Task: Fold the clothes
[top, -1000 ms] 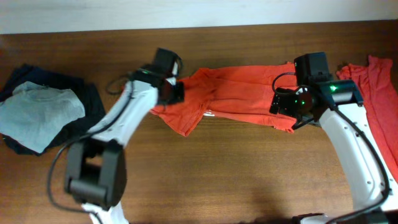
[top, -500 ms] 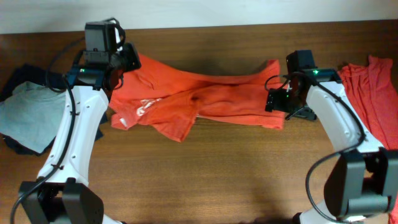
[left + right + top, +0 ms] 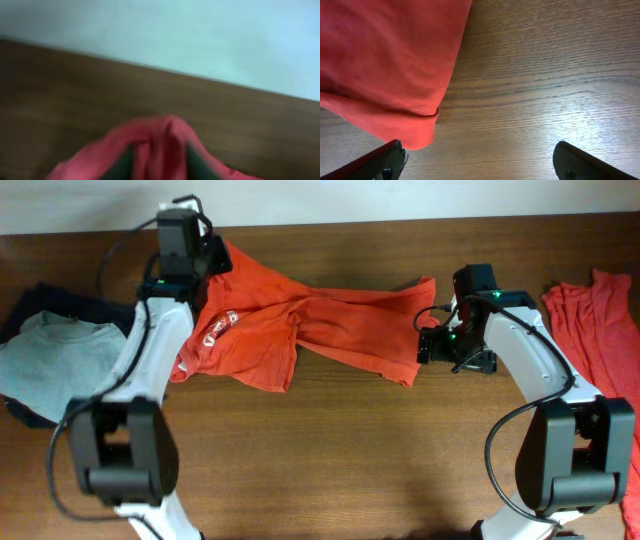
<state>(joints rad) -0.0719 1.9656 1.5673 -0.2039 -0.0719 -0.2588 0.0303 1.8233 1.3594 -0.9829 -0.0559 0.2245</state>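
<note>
From overhead I see the wooden table (image 3: 320, 460) with the orange-red T-shirt (image 3: 330, 330) lying crumpled across its far middle, white lettering (image 3: 213, 332) showing on the left part. My left gripper (image 3: 205, 265) sits at the shirt's far left corner, near the table's back edge. My right gripper (image 3: 428, 345) is just beside the shirt's right edge. At the far left of the table a pale grey-blue tee (image 3: 50, 360) rests on dark navy garments (image 3: 30, 295), close to the shirt. Another red garment (image 3: 590, 315) lies at the right edge. The left wrist view is badly blurred: a hump of red cloth rises between two dark fingers (image 3: 125, 162), with brown table and a pale wall (image 3: 200, 30) behind. I cannot tell whether those jaws are pinching the cloth or merely standing around it. The right wrist view is sharp: the jaws stand wide apart with only bare wood between them, holding nothing. The shirt's rounded hem (image 3: 415, 135) lies just beside the left fingertip (image 3: 390, 157), and the rest of the shirt fills the upper left of this view.
</note>
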